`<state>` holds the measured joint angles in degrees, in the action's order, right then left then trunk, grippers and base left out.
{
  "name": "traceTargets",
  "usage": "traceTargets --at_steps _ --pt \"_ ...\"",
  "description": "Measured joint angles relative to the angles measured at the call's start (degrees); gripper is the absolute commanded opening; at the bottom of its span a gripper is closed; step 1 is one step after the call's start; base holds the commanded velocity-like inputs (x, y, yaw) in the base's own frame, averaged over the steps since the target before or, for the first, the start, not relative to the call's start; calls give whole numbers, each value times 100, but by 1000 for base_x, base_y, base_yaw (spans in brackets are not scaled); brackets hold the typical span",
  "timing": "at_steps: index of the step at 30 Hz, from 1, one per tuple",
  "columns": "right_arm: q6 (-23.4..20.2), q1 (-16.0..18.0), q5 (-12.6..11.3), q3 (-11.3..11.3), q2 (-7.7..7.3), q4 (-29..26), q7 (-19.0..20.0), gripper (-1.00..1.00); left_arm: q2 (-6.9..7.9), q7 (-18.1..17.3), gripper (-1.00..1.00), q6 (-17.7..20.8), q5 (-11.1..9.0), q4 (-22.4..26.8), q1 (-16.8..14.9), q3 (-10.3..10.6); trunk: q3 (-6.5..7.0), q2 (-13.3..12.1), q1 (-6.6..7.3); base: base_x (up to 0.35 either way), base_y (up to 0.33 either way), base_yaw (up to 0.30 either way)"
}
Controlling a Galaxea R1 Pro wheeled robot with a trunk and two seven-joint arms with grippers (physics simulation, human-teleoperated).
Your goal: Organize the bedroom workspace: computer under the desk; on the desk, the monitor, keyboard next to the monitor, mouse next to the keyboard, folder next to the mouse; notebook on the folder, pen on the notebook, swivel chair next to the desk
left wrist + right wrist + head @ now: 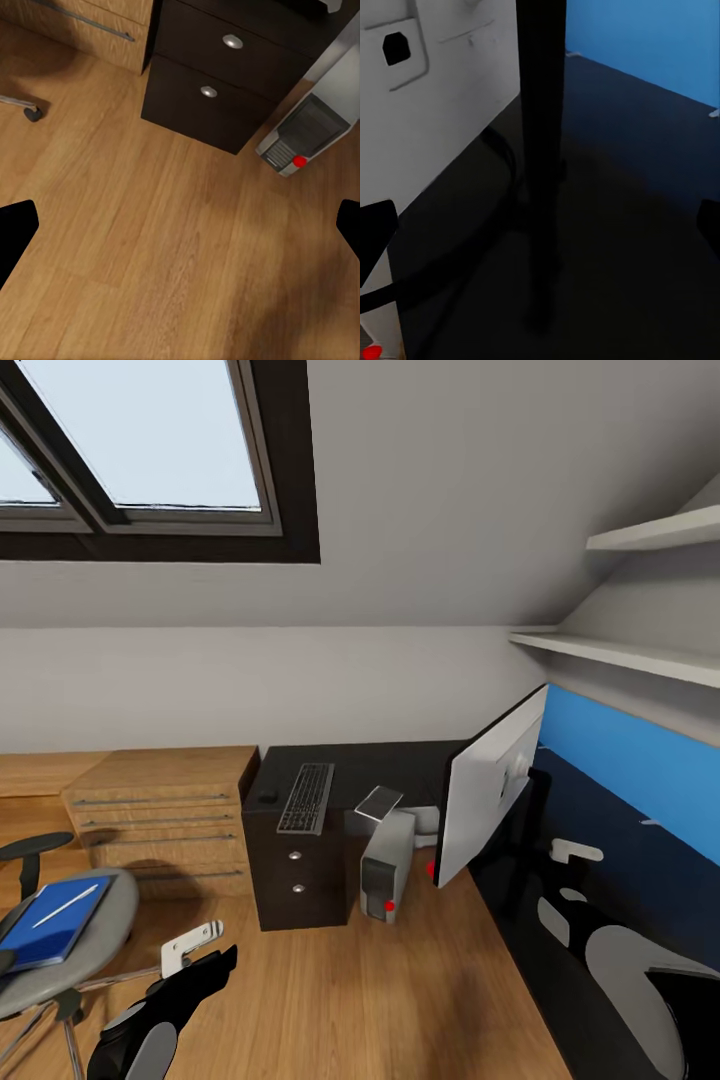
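Desk (350, 760): black top, dark drawers with round knobs; blue back panel along its long arm on the right; stands against the wall beside a light wooden drawer unit (165, 805).
Keyboard (306, 797): lies flat on the short arm of the desk, above the drawers.
Mouse (267, 796): on the desk, just beside the keyboard, on the side toward the wooden unit.
Monitor (492, 796): white back facing the head camera, standing on the desk near the corner; its stand and dark post show in the right wrist view (542, 135).
Computer (385, 872): silver-grey tower with red light, on the wooden floor beside the drawers, under the desk edge; also in the left wrist view (304, 135).
Swivel chair (95, 935): grey seat at lower left, well apart from the desk.
Folder (60, 925): bright blue, flat on the chair seat.
Pen (66, 906): white, lying on the folder.
Left gripper (180, 232): over bare floor; fingertips at the frame edges, jaws spread wide, holding nothing.
Right gripper (540, 232): above the desk top behind the monitor; jaws spread wide, holding nothing.
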<state>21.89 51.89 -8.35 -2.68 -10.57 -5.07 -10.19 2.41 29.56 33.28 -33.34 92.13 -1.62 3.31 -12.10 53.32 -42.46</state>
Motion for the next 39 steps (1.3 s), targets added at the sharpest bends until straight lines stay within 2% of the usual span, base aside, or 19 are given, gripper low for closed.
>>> traceTargets --at_steps 3,5,6,14,39 --pt "-108 0 -7 -2 -9 5 -12 100 0 -1 100 -2 -1 0 0 0 -54 120 -66 0 0 0" --pt "-474 0 -17 -12 -42 1 -21 100 0 -1 100 3 -1 0 0 0 -73 162 -89 0 0 0" --pt "-506 1 -16 -8 -46 1 -30 100 0 0 100 4 -1 0 0 0 -73 162 -89 0 0 0" --pt "-549 2 -5 4 -51 0 -248 100 17 -22 100 6 29 -76 7 22 -73 164 -86 52 -21 0" --pt "-506 3 -14 1 -81 -8 -261 100 18 -26 100 6 34 -218 5 43 -73 163 -88 117 -17 0"
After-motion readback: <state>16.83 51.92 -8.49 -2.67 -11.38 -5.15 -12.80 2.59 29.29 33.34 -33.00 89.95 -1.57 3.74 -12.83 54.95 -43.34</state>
